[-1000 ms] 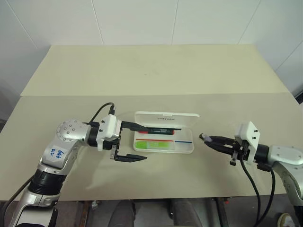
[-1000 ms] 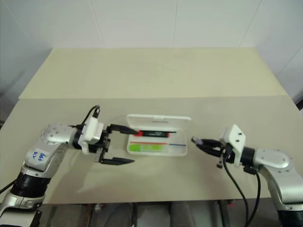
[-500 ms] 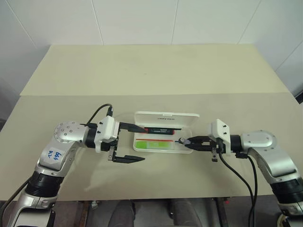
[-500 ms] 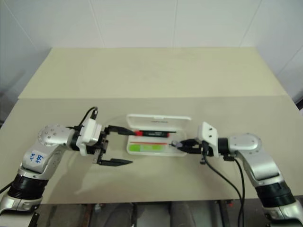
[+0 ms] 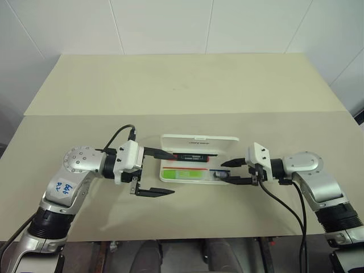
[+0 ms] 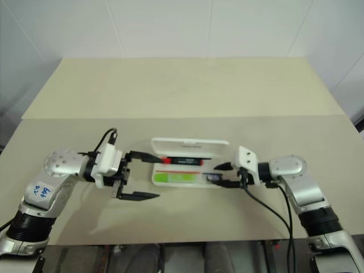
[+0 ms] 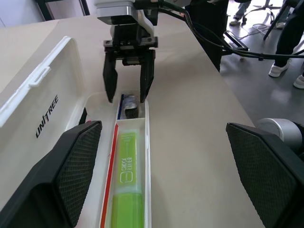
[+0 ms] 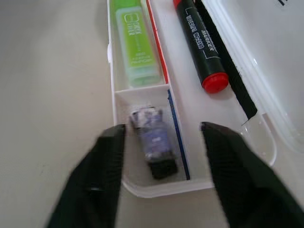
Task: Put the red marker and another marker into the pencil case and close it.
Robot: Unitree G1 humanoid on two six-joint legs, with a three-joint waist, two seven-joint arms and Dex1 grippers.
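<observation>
The pencil case [image 5: 199, 142] lies open at the table's middle, lid tipped back. Inside, the red marker [image 5: 190, 157] lies along the back compartment and the lime-green marker [image 5: 183, 173] along the front one. A small dark stubby cylinder [image 5: 219, 176] lies in the small right-end compartment. My right gripper [image 5: 228, 172] is open over that end, one finger on either side of the cylinder [image 8: 154, 142] and apart from it. My left gripper [image 5: 166, 172] is open wide at the case's left end, its far finger [image 5: 161, 153] by the back corner. It holds nothing.
The case sits on a beige table [image 5: 182, 91] with bare room behind and in front of it. The table's near edge runs beside the case in the left wrist view, with a dark floor, chair legs and a person's shoes [image 7: 278, 71] beyond.
My right gripper came in leftward to the case's right end and opened. The dark cylinder it held at its tips now lies in the small compartment. The left gripper stayed put.
</observation>
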